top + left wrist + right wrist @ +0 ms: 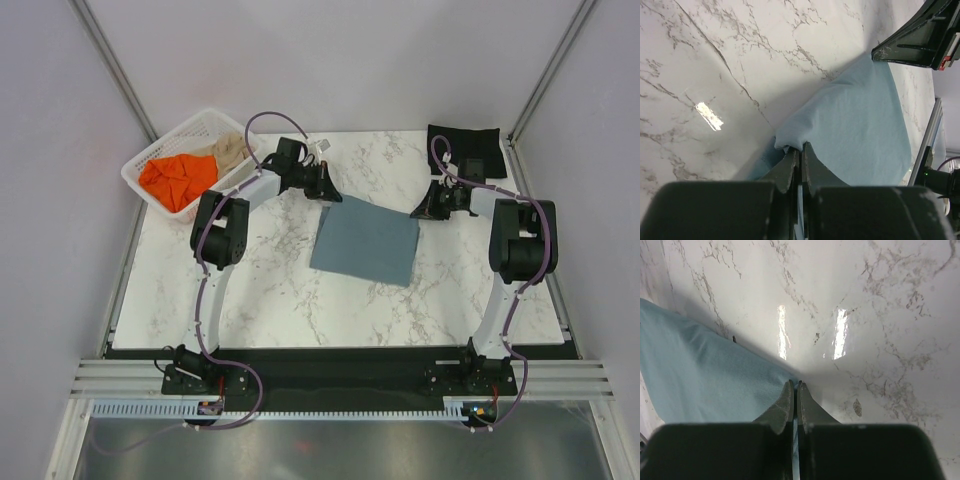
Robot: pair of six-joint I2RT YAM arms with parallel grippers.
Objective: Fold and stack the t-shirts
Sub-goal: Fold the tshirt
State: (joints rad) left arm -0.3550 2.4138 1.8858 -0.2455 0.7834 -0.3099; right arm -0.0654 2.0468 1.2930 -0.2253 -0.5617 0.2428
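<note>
A slate blue-grey t-shirt (pixel 365 240) lies folded into a rectangle mid-bench (pixel 250 300). The left jaws are pressed together on its far left corner, pinching a fold of cloth; the right jaws pinch its far right corner. Beyond, a black t-shirt (pixel 465 148) sits at the far right corner. At far left, a white basket (pixel 190 128) holds an orange t-shirt (pixel 178 178) and a beige t-shirt (pixel 230 150).
</note>
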